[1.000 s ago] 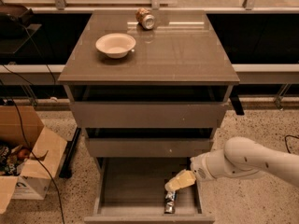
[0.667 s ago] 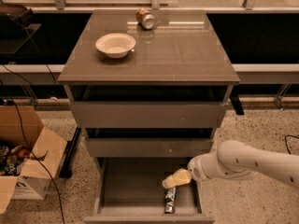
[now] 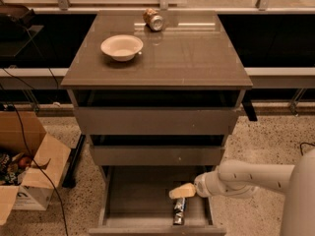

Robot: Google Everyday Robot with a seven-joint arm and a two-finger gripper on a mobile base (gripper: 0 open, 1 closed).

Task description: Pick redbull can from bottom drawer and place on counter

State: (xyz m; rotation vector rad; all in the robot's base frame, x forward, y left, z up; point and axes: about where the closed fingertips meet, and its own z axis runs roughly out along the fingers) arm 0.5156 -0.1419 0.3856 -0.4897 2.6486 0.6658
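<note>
The bottom drawer is pulled open at the foot of the cabinet. The redbull can lies on its side near the drawer's front right corner. My gripper reaches in from the right on a white arm and hangs just above the can's far end. The counter is the glossy grey-brown top above.
A white bowl sits on the counter's left half. An orange-tan can lies on its side at the counter's back edge. The two upper drawers are shut. An open cardboard box stands on the floor at left, with cables.
My gripper has moved left and well down inside the drawer, coming closer over the can. The can has not moved.
</note>
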